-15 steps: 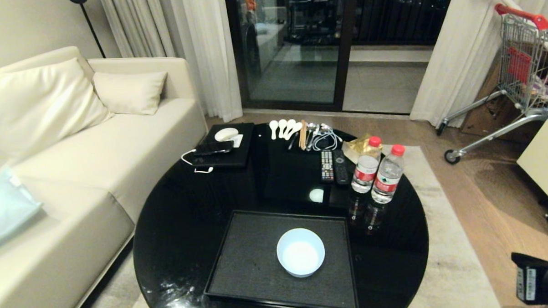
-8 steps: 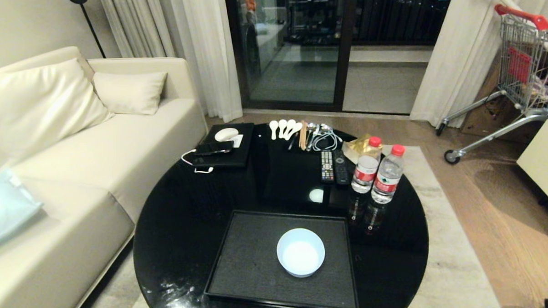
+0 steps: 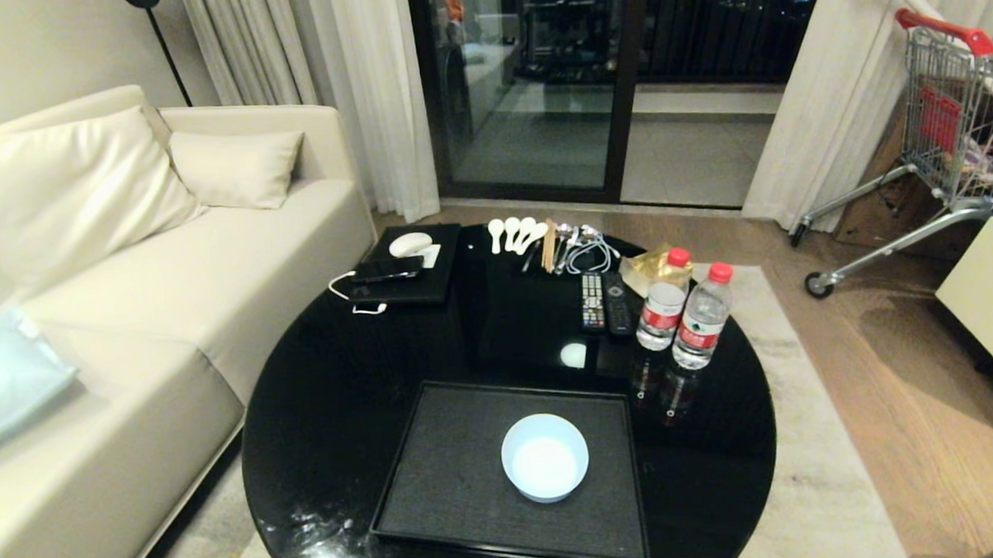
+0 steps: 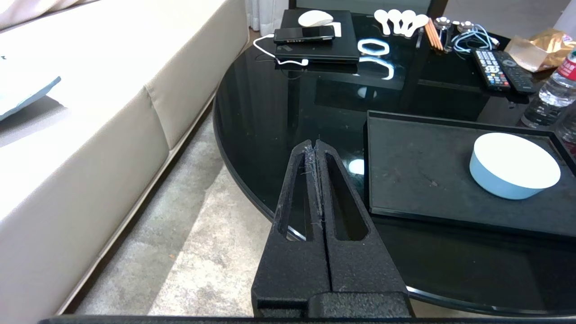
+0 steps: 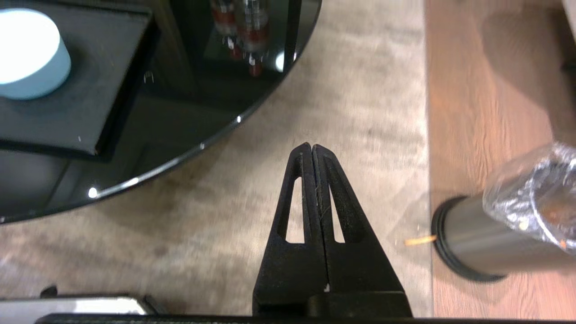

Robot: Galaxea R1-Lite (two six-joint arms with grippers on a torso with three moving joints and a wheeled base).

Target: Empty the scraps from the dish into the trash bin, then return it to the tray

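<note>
Both task steps look complete: the dish (image 3: 545, 456) sits empty on the tray (image 3: 454, 470), toward its 3 o'clock side, and the trash bin (image 5: 490, 238) stands on the wood floor off the table's right edge. One orange scrap (image 5: 416, 241) lies on the floor just beside the bin's base; judged a spill. Left gripper (image 4: 315, 146) and right gripper (image 5: 312, 147) each have fingers pressed together, holding nothing. Next move: probably only parking. Black round table (image 3: 344, 400), sofa (image 3: 132, 242) at 9 o'clock, water bottles (image 3: 683, 314) at 2 o'clock from the tray.
</note>
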